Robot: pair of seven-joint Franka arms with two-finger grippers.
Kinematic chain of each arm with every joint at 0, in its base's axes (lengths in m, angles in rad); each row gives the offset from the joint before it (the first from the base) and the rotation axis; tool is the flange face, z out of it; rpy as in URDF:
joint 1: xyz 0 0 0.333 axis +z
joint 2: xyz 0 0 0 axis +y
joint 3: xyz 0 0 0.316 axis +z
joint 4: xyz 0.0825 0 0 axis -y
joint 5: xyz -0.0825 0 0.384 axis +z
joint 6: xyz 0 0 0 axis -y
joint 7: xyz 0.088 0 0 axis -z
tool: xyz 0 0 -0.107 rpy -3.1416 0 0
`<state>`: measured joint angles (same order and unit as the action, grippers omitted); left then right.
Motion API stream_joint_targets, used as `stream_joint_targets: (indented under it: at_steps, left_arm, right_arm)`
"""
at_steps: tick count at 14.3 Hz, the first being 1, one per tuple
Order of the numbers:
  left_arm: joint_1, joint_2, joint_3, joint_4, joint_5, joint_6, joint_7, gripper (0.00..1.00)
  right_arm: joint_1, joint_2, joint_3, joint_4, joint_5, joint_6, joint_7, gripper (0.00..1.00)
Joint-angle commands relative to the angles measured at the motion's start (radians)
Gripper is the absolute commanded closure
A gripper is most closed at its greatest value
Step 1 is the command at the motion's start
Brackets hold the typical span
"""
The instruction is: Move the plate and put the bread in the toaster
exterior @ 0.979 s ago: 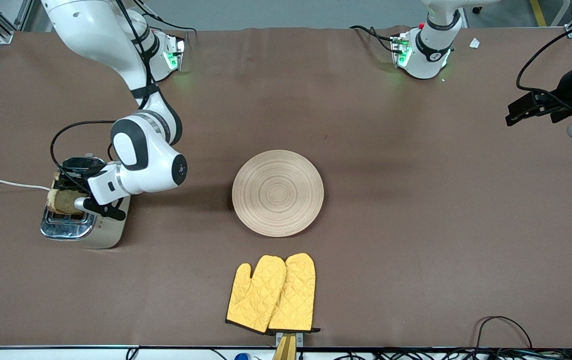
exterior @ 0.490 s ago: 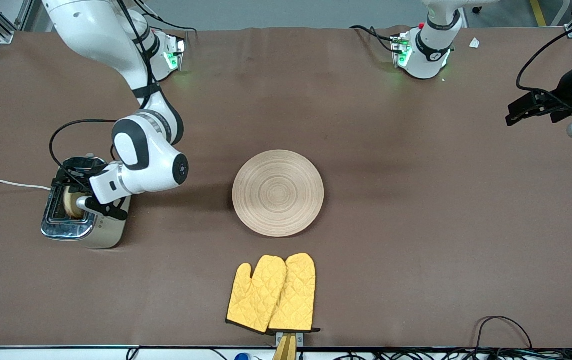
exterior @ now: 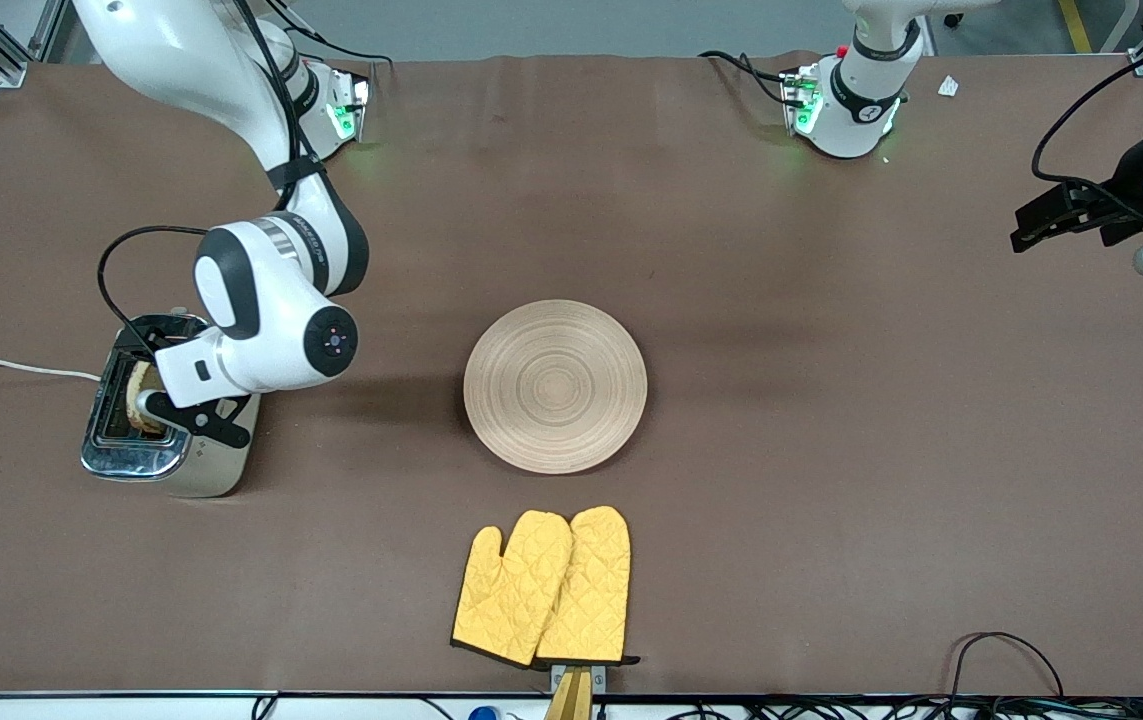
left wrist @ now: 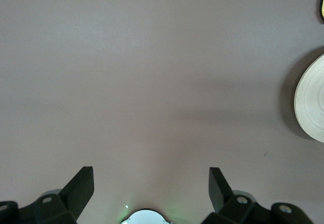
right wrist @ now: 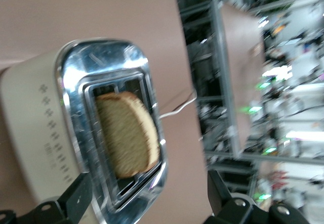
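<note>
While the bread point(right wrist: 127, 133) is sitting in the toaster point(exterior: 163, 415), the right gripper point(right wrist: 147, 196) is hovering over it, jaws released. Left gripper point(left wrist: 151, 191) is waiting over bare table point(exterior: 831, 450), jaws spread wide too.

We see a brown table point(exterior: 831, 450) bearing the plate point(exterior: 555, 386), the toaster point(exterior: 146, 450) and yellow oven mitts point(exterior: 543, 587).

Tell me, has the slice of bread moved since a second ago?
Yes. The speckled tan bread slice has dropped from above the slot down into the cream-and-chrome toaster, which stayed put; the open right pincer is over it.
</note>
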<state>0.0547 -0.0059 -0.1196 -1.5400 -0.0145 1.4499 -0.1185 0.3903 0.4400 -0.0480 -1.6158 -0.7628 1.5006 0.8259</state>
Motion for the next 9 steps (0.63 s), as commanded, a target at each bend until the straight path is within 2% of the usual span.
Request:
stream_joint_targets:
  at_steps: [1,3,9]
  left_arm:
    - [0.004,-0.014,-0.005,0.006,0.001,0.004,-0.004,0.0]
    - [0.005,-0.019,-0.005,0.006,0.001,0.004,-0.003,0.0]
    - [0.007,-0.034,-0.005,0.006,0.002,0.001,-0.001,0.0]
  right_arm:
    - [-0.068,-0.105,0.014,0.016,0.196,0.015,0.01,0.0]
    - [-0.12,-0.206,0.014,-0.004,0.348,0.046,0.004,0.0]
    - [-0.151,-0.403,0.014,-0.058,0.471,0.03,-0.095,0.0]
